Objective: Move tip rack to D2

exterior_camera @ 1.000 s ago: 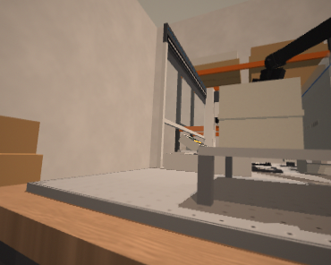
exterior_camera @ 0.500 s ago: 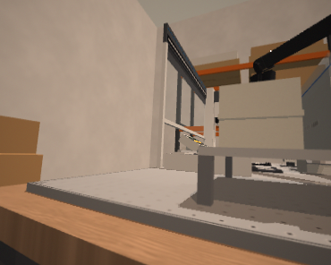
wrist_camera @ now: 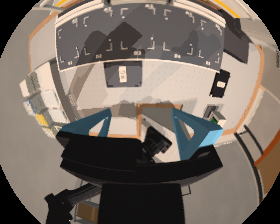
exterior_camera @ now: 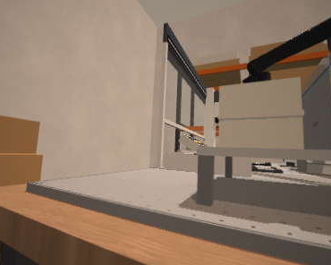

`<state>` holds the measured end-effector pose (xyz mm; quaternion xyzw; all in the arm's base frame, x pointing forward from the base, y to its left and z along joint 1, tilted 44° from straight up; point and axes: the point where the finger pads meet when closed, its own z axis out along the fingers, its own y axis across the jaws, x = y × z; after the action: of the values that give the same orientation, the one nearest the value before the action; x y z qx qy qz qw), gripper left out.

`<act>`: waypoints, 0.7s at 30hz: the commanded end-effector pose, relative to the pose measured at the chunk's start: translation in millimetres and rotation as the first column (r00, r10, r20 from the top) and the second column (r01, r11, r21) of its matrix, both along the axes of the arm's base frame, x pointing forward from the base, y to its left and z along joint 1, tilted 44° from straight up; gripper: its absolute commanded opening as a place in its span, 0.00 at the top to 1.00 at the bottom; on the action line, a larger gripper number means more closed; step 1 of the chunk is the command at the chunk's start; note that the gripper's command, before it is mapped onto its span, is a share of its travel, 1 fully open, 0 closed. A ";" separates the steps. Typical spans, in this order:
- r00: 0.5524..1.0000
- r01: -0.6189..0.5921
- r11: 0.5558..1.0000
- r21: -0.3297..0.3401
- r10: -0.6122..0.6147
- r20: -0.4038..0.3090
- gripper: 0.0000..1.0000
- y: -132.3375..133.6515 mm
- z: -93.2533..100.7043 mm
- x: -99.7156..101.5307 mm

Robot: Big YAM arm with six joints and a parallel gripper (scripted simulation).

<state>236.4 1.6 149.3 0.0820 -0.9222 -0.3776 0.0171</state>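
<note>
In the wrist view my gripper [wrist_camera: 141,111] is open and empty, its two blue fingers spread wide. It hangs high above the bench. The dark deck plate [wrist_camera: 74,43] with its row of white bracket positions lies far ahead of the fingers, and no rack stands in any position. In the exterior view only the black arm [exterior_camera: 298,42] shows, reaching down behind the shelf's load; the fingers are hidden there. The grey SHELF slab [exterior_camera: 267,155] stands on legs [exterior_camera: 205,179]. A pale covered box [exterior_camera: 259,112] sits on it, with a greyer box with a blue edge [exterior_camera: 322,112] beside it. I can read no labels.
A small dark square station [wrist_camera: 122,72] lies in front of the deck. The perforated baseplate [exterior_camera: 123,183] rests on a wooden table [exterior_camera: 56,224]. Cardboard boxes [exterior_camera: 12,148] stand at the left, and a tall frame [exterior_camera: 165,98] stands behind.
</note>
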 end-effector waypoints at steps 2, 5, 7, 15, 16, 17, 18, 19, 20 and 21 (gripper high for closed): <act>1.000 0.014 1.000 -0.016 -0.014 0.001 0.00 17.5 7.6 4.9; 1.000 -0.001 1.000 -0.005 0.001 -0.008 0.00 21.8 12.5 -2.5; 0.998 -0.045 0.999 0.001 0.045 0.034 0.00 27.1 18.4 -8.7; 0.985 -0.131 0.991 0.006 0.130 0.117 0.00 43.0 35.8 -27.3; 0.981 -0.145 0.989 0.006 0.143 0.130 0.00 45.7 38.7 -30.4; 0.977 -0.160 0.987 0.006 0.157 0.144 0.00 48.3 41.6 -33.4; 0.972 -0.174 0.985 0.005 0.171 0.160 0.00 50.7 45.3 -35.8; 0.967 -0.188 0.982 0.003 0.185 0.178 0.00 53.0 49.5 -37.7; 0.961 -0.202 0.979 0.001 0.198 0.194 0.00 55.6 50.9 -40.6; 0.954 -0.216 0.976 -0.003 0.212 0.212 0.00 58.1 52.2 -43.1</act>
<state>199.5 52.7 194.6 0.1833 -0.9091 -0.3732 -0.0268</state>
